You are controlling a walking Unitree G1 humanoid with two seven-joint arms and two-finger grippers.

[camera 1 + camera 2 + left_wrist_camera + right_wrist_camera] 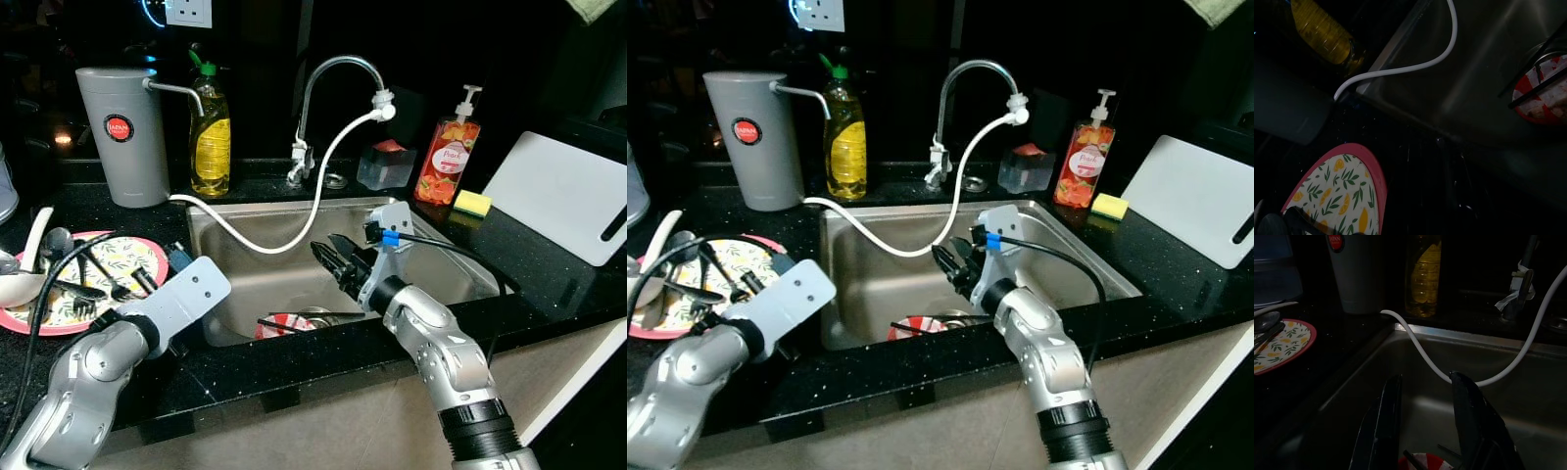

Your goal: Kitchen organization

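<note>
left eye view: black speckled countertop (549, 274) carries a steel sink (225, 230), used as the landmark for all positions below. white cutting board (563, 196) leans well to the right of the sink. grey water filter jug (122, 132) stands behind the sink's left rear corner; yellow oil bottle (211, 127) is just beside it, nearer the tap. chrome tap (333, 88) rises at the sink's back rim, and a white hose (294, 230) droops from its spout into the basin, then runs out over the left rear corner. orange soap pump bottle (446, 157) and yellow sponge (472, 203) sit behind the sink's right rear corner. pink-rimmed lemon-print plate (132, 257) lies left of the sink, loaded with black utensils and a white ladle (29, 259). red-and-white dish (284, 325) lies on the sink floor near the drain, thin dark sticks across it.

right gripper (1427, 423) hangs over the basin above that dish, fingers (1383, 426) spread apart, nothing between them. left gripper is over the counter between plate and sink's left rim; cannot tell how its fingers stand.
</note>
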